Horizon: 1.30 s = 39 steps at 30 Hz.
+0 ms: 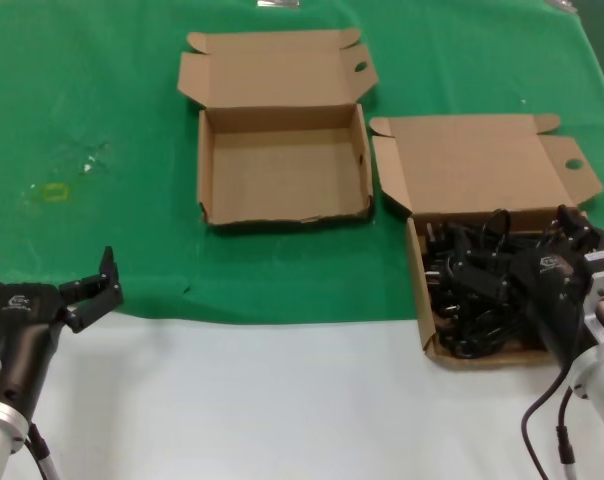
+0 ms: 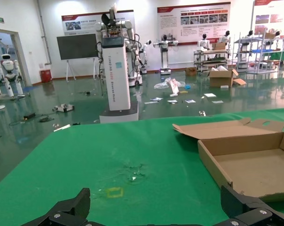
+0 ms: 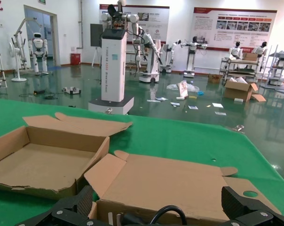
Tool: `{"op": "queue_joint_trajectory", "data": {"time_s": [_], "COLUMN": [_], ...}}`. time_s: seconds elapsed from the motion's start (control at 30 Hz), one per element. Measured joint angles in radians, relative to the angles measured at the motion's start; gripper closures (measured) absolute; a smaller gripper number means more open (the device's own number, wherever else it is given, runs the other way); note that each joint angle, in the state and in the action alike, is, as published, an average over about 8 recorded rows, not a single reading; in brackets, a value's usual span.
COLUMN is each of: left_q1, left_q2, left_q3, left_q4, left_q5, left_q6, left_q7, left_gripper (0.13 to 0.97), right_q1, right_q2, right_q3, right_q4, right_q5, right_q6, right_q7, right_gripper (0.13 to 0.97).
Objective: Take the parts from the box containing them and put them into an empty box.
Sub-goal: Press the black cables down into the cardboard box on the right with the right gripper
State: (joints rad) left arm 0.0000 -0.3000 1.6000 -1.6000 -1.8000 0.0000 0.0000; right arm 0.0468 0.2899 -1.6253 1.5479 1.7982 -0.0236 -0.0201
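Right jaws spread over cords (image 1: 482, 285), left gripper (image 1: 44, 290) idle

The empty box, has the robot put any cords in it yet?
Nothing looks done: the empty box holds no cords. The black power cords all lie tangled in the full box. In hand: the open right gripper hovers over that pile, gripping nothing. The open left gripper waits at the table's near left edge. Every cord is left to move.
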Motion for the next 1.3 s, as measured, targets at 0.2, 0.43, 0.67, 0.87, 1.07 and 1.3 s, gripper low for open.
{"op": "queue_joint_trajectory", "data": {"time_s": [0.2, 0.43, 0.67, 0.87, 1.07, 1.3], "left_q1": [0.000, 0.000, 0.000, 0.000, 0.000, 0.000], "left_q2": [0.000, 0.000, 0.000, 0.000, 0.000, 0.000], "left_q3": [0.000, 0.000, 0.000, 0.000, 0.000, 0.000], "left_q4": [0.000, 0.000, 0.000, 0.000, 0.000, 0.000], "left_q5": [0.000, 0.000, 0.000, 0.000, 0.000, 0.000], "left_q6": [0.000, 0.000, 0.000, 0.000, 0.000, 0.000], "left_q7": [0.000, 0.000, 0.000, 0.000, 0.000, 0.000], "left_gripper": [0.132, 0.132, 0.132, 0.137, 0.146, 0.218], "right_q1": [0.000, 0.000, 0.000, 0.000, 0.000, -0.002], "right_q2": [0.000, 0.000, 0.000, 0.000, 0.000, 0.002], "right_q3": [0.000, 0.000, 0.000, 0.000, 0.000, 0.000], "right_q4": [0.000, 0.000, 0.000, 0.000, 0.000, 0.001], "right_q5": [0.000, 0.000, 0.000, 0.000, 0.000, 0.001], "right_q6": [0.000, 0.000, 0.000, 0.000, 0.000, 0.000], "right_q7": [0.000, 0.000, 0.000, 0.000, 0.000, 0.001], "right_gripper": [0.129, 0.129, 0.129, 0.129, 0.129, 0.129]}}
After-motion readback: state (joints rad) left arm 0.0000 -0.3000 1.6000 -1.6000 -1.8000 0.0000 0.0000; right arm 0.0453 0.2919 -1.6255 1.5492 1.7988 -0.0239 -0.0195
